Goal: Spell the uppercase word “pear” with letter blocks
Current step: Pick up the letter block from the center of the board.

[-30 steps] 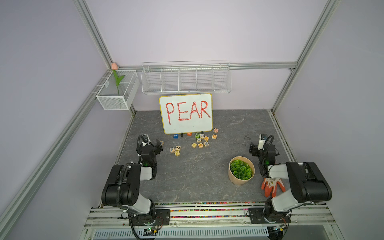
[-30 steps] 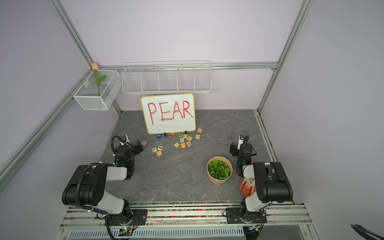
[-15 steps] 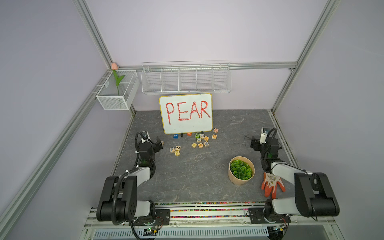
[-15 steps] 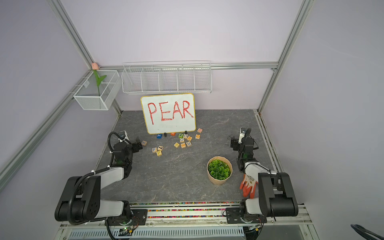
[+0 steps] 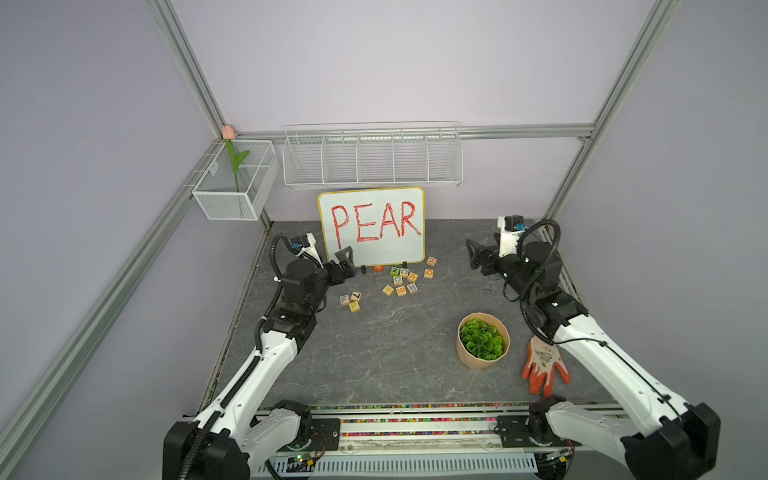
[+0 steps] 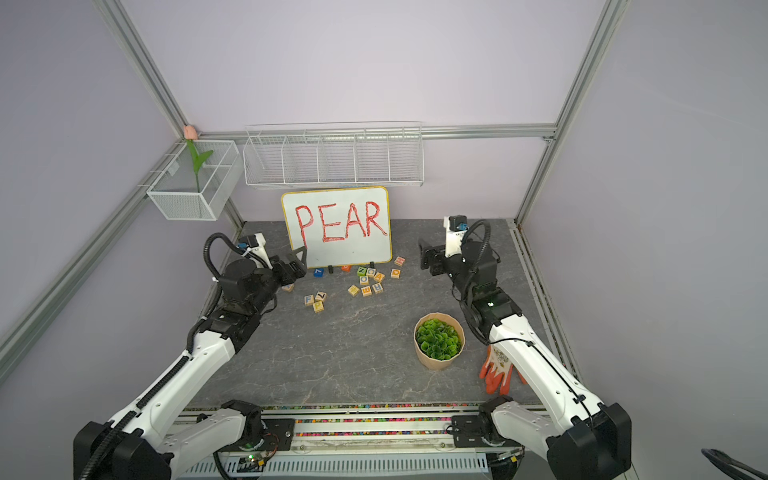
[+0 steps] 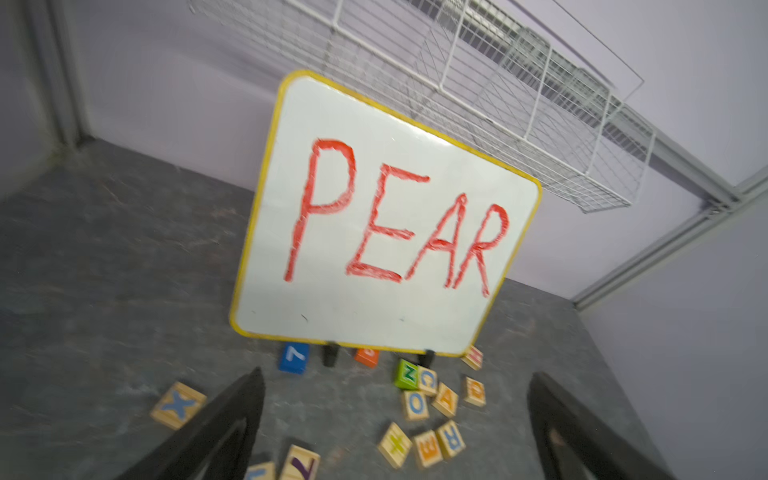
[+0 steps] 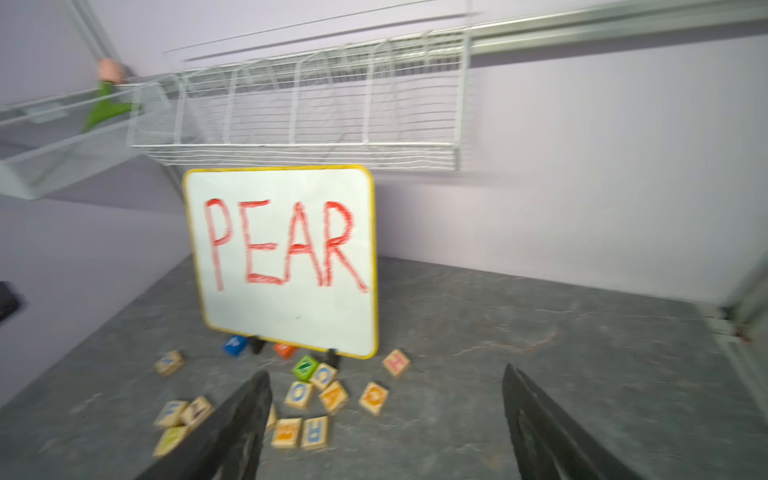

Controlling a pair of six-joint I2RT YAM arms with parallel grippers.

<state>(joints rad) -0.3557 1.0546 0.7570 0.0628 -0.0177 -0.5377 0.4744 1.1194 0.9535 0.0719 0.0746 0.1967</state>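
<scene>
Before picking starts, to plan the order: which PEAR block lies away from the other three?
The yellow P block, beside F and Z; E, A and R sit together in the other cluster.

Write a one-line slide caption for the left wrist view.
Open left claw faces the PEAR whiteboard, with wooden letter blocks scattered on the grey table.

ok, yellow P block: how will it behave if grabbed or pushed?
The P block looks like a rigid wooden cube with flat faces, so likely slides rather than rolls. Small, pale wood: probably light. The F block and Z block sit beside it, so a push may shift them too.
</scene>
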